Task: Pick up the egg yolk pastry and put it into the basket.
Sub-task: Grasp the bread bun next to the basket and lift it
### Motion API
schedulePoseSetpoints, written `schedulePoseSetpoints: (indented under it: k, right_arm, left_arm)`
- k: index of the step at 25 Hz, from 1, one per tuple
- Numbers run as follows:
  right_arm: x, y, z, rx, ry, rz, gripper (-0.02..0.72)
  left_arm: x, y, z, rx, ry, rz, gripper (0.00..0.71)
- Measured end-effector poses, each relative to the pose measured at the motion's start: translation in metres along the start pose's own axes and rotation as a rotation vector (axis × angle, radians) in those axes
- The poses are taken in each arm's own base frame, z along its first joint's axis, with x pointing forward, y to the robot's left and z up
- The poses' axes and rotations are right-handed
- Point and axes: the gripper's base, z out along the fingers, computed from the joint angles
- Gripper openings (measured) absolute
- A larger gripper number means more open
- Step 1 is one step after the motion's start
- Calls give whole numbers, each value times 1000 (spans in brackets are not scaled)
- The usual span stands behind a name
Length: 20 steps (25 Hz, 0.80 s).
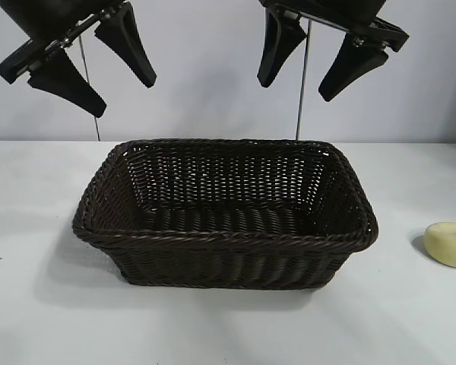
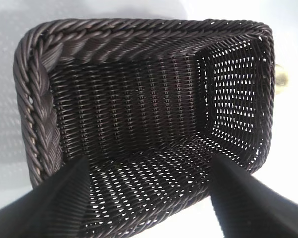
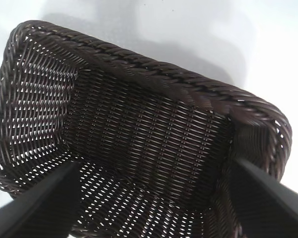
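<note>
Egg yolk pastry (image 1: 449,244) beside basket (image 1: 224,237)

The basket (image 1: 225,213) is seen upright at the middle of the table: rectangular, dark brown to nearly black wicker, with a braided rim and sloping sides. Light shows through the open weave of its walls. Nothing is seen inside it. The egg yolk pastry (image 1: 450,244) is found on the table outside the basket, near its right end and apart from it. It is a small, pale yellow, rounded puck with a smooth matte surface, lying flat.
</note>
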Motion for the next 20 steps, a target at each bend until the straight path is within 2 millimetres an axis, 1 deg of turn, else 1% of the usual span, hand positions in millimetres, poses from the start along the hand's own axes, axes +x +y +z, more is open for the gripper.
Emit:
schedulePoseSetpoints:
  k: [2, 5, 9, 15, 20]
  right_arm:
    - [2, -3, 0, 25, 21, -11, 590]
    - [5, -15, -3, 53, 57, 5, 588]
    - [9, -45, -11, 79, 91, 67, 588]
    - [13, -91, -24, 125, 76, 166, 587]
    - [18, -113, -29, 143, 77, 221, 580]
  left_arm:
    - [0, 0, 0, 0, 0, 0, 498]
    - [0, 0, 0, 0, 0, 0, 498]
    - [0, 0, 0, 0, 0, 0, 498]
    - [0, 0, 0, 0, 0, 0, 498]
    - [0, 0, 0, 0, 0, 0, 498]
